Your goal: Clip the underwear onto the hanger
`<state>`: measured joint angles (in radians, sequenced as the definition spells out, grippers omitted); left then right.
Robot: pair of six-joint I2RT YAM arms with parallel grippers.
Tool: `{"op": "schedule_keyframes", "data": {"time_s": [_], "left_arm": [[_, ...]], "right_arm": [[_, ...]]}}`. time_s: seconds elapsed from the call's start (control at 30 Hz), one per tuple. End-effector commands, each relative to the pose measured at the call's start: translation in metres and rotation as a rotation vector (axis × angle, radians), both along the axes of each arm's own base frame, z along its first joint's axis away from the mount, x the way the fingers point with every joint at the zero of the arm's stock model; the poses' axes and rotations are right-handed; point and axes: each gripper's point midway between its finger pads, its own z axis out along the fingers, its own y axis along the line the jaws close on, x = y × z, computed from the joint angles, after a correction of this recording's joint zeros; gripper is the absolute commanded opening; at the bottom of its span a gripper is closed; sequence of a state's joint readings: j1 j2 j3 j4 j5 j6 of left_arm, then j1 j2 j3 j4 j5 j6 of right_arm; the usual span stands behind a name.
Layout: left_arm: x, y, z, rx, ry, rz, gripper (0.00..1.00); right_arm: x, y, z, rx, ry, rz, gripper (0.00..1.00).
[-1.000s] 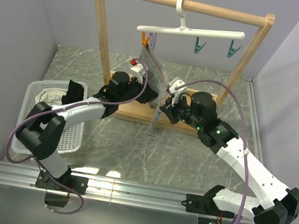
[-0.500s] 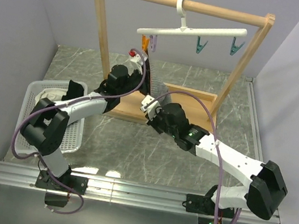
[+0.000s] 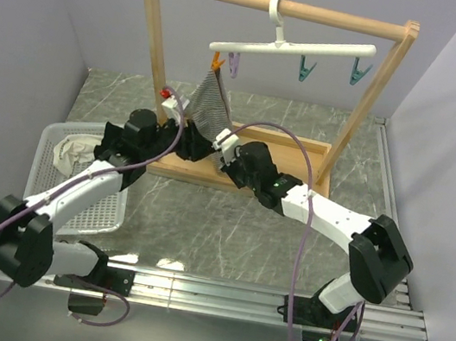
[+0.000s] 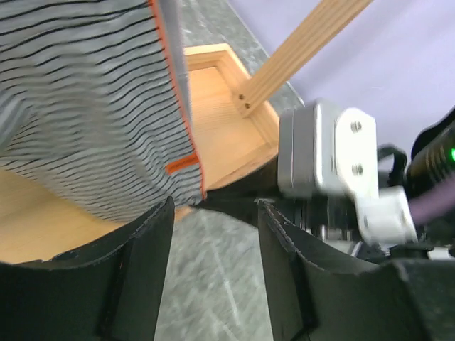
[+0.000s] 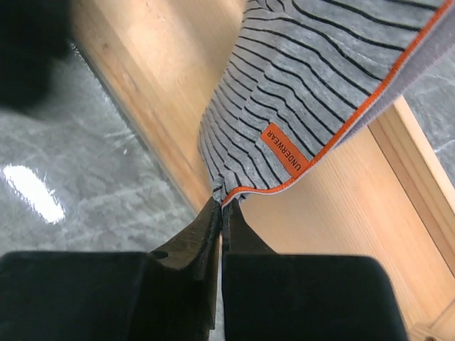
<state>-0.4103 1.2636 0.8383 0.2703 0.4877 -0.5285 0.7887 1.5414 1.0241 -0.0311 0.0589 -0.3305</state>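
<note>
Okay, so the small grey striped boxer-brief underwear (image 3: 210,104) looks to be hanging by one corner from the little orange clip (image 3: 218,62) at the end of the long thin white plastic hanger (image 3: 318,49), with the rest drooping down in a triangle. On the wrist view, the right gripper (image 5: 222,206) has its jaws pinched tight on the lowest corner of the cloth, right at the orange-trimmed hem, and the fabric fans up and away from the tips. Meanwhile the left gripper (image 4: 215,213) has its jaws partly apart with nothing between them. The striped cloth hangs just above and beyond its tips.

My read: one corner is clipped and the second corner is the job in hand. Next, the pinched corner needs lifting from between the right jaws up to a free clip. The purple clip (image 3: 234,66) beside the orange one is closest, and the left jaws would squeeze it open. I'd go gently, since the hanger only dangles from the big wooden frame (image 3: 282,6), and a tug could pull the thin cloth free.
</note>
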Motion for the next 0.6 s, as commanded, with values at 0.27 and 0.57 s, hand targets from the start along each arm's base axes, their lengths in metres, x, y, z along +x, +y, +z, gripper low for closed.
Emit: {"op": "schedule_keyframes", "data": {"time_s": [0.27, 0.57], "left_arm": [[-0.001, 0.056, 0.018, 0.067, -0.108, 0.127, 0.56], [0.008, 0.076, 0.029, 0.071, -0.138, 0.173, 0.56]], "right_arm": [[0.009, 0.04, 0.039, 0.167, 0.001, 0.075, 0.05], [-0.025, 0.07, 0.025, 0.139, 0.088, 0.261, 0.19]]}}
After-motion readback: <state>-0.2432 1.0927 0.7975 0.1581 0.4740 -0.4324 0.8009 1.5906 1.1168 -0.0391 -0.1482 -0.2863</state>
